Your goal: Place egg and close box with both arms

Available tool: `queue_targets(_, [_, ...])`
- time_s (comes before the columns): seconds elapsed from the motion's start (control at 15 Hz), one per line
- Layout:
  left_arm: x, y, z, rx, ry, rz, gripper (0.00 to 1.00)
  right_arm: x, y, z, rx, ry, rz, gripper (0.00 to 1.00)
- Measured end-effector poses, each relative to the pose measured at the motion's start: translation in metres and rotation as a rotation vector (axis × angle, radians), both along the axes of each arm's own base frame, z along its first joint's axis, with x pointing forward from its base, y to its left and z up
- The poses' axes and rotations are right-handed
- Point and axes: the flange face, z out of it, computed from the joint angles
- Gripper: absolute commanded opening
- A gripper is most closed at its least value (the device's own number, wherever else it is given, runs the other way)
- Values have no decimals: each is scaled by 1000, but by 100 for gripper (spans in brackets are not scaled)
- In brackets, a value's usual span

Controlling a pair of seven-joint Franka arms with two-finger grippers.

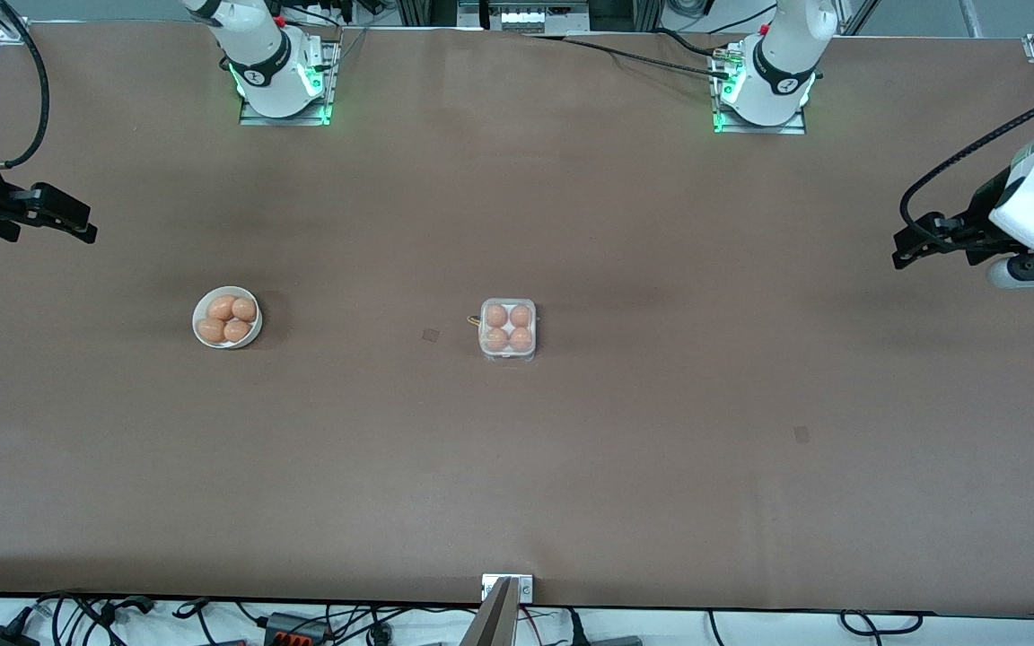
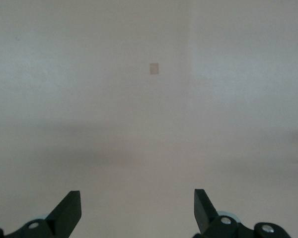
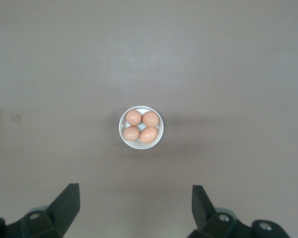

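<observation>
The clear plastic box [image 1: 507,330] sits at the middle of the table with its lid down over several orange-brown eggs [image 1: 497,316], one in each cell. My right gripper [image 1: 68,224] hangs open and empty in the air over the right arm's end of the table; its wrist view shows its fingers [image 3: 67,201] spread wide. My left gripper [image 1: 907,251] hangs open and empty over the left arm's end; its fingers [image 2: 69,206] are spread over bare table. Neither gripper touches anything.
A round white bowl [image 1: 197,314] with several more eggs [image 1: 222,308] stands between the box and the right arm's end, and shows in the right wrist view [image 3: 121,126]. Small darker patches [image 1: 430,335] [image 1: 801,434] mark the brown table; one shows in the left wrist view [image 2: 154,68].
</observation>
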Motion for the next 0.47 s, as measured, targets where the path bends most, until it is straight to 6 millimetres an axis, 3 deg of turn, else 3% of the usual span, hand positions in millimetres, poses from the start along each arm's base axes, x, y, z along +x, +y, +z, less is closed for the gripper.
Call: queue_targets(0.47, [-3,-1,0,0,8,-1,100,0,0,0,0,0,0,100])
